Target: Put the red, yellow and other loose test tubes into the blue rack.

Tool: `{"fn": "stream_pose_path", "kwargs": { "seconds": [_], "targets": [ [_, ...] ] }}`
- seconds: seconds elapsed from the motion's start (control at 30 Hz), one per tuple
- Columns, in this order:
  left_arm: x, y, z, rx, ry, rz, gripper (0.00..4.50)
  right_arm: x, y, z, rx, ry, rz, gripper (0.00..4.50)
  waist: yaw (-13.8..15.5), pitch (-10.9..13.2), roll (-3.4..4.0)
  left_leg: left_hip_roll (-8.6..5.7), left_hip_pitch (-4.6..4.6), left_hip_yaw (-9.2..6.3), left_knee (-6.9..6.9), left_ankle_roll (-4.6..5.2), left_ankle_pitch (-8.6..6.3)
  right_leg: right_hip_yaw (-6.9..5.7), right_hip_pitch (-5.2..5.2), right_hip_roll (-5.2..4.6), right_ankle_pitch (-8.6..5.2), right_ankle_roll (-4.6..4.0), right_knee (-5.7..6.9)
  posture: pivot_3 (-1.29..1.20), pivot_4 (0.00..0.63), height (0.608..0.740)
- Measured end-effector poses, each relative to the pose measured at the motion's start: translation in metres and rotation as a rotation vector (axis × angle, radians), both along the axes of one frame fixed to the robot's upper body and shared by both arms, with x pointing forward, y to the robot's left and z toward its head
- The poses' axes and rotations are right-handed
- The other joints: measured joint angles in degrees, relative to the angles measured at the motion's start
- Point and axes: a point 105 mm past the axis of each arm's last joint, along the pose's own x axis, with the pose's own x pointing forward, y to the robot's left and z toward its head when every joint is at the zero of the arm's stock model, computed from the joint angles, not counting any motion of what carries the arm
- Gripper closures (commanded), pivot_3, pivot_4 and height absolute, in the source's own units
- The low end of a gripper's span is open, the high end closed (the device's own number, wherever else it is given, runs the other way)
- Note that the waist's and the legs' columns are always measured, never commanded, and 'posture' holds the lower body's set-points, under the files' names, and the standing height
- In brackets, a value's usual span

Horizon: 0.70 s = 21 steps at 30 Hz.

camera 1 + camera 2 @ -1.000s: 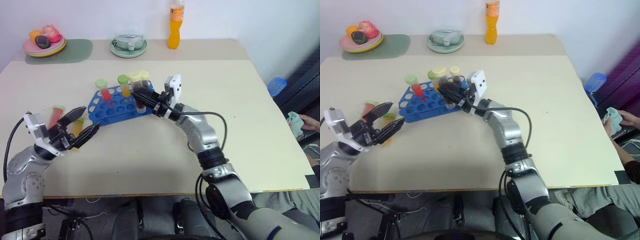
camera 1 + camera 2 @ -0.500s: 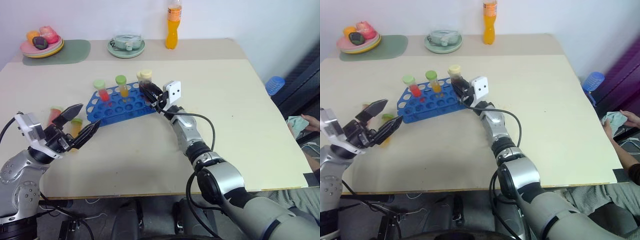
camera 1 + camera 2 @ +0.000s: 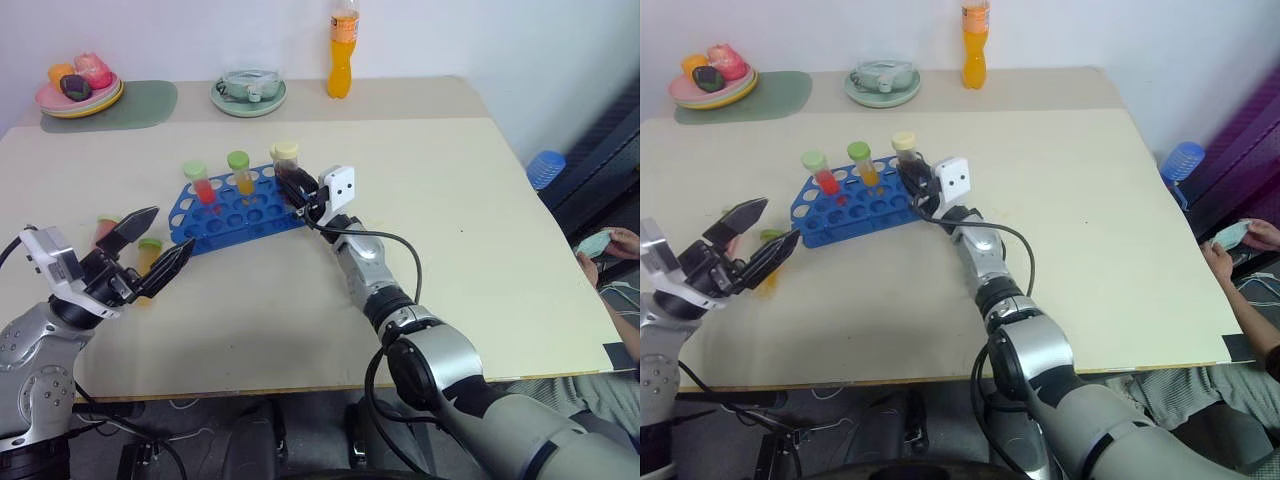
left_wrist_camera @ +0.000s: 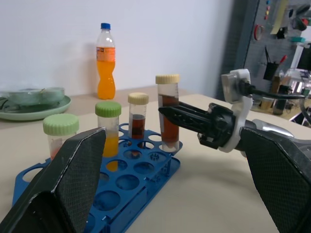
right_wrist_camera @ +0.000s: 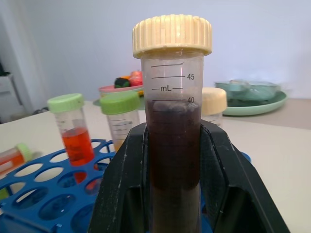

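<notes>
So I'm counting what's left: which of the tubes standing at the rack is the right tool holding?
The dark brown tube with the cream cap, at the blue rack's right end. The right tool clamps its body; the others stand free.

A blue rack (image 3: 235, 205) sits mid-table with a red-filled tube (image 3: 203, 184) and a yellow-filled tube (image 3: 240, 173) standing in it. At its 3 o'clock end the right gripper (image 3: 292, 187) clamps a cream-capped tube (image 3: 288, 166) of dark liquid. At the rack's 8 o'clock the left gripper (image 3: 152, 247) hangs spread above two loose tubes (image 3: 149, 254).
</notes>
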Motion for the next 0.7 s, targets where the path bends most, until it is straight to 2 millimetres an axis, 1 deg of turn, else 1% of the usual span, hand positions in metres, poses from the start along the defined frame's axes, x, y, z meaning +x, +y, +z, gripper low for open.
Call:
{"fn": "stream_pose_path", "kwargs": {
  "seconds": [0.23, 0.33, 0.63, 0.67, 0.7],
  "targets": [
    [-0.004, 0.002, -0.003, 0.007, 0.010, -0.007, 0.00, 0.005, -0.002, 0.000, -0.012, 0.010, -0.044, 3.74, 0.0, 0.0, 0.00, 0.00, 0.00, -0.01, 0.00, 0.00, 0.00, 0.00, 0.00, 0.00, 0.00, 0.00, 0.00, 0.00, 0.150, 0.740],
    [-0.005, 0.004, -0.003, 0.008, 0.008, -0.003, 0.00, 0.006, -0.003, -0.005, -0.027, 0.028, -0.063, 3.74, 0.0, 0.0, 0.00, 0.00, 0.00, 0.00, 0.00, 0.00, 0.00, 0.00, 0.00, -0.01, 0.00, 0.00, -0.01, 0.00, 0.150, 0.740],
    [-0.007, 0.009, -0.005, 0.010, 0.004, 0.000, 0.00, 0.006, -0.004, -0.007, -0.022, 0.023, -0.090, 3.74, 0.0, 0.0, 0.00, -0.01, 0.00, -0.01, 0.00, 0.00, 0.00, 0.00, 0.01, -0.01, 0.00, 0.00, -0.01, 0.00, 0.150, 0.740],
    [-0.007, 0.010, -0.006, 0.009, 0.005, -0.001, 0.00, 0.005, -0.004, -0.007, -0.019, 0.022, -0.086, 2.72, 0.0, 0.0, 0.00, -0.01, 0.00, 0.00, 0.00, 0.00, 0.00, 0.00, 0.01, -0.01, 0.00, 0.00, -0.01, 0.00, 0.150, 0.740],
    [-0.007, 0.011, -0.007, 0.007, 0.008, 0.000, 0.00, 0.005, -0.005, -0.007, -0.013, 0.021, -0.084, 2.33, 0.0, 0.0, 0.00, -0.01, 0.00, 0.00, 0.00, 0.00, 0.00, 0.00, 0.01, -0.01, 0.00, 0.00, -0.01, 0.00, 0.150, 0.740]
  ]
}}
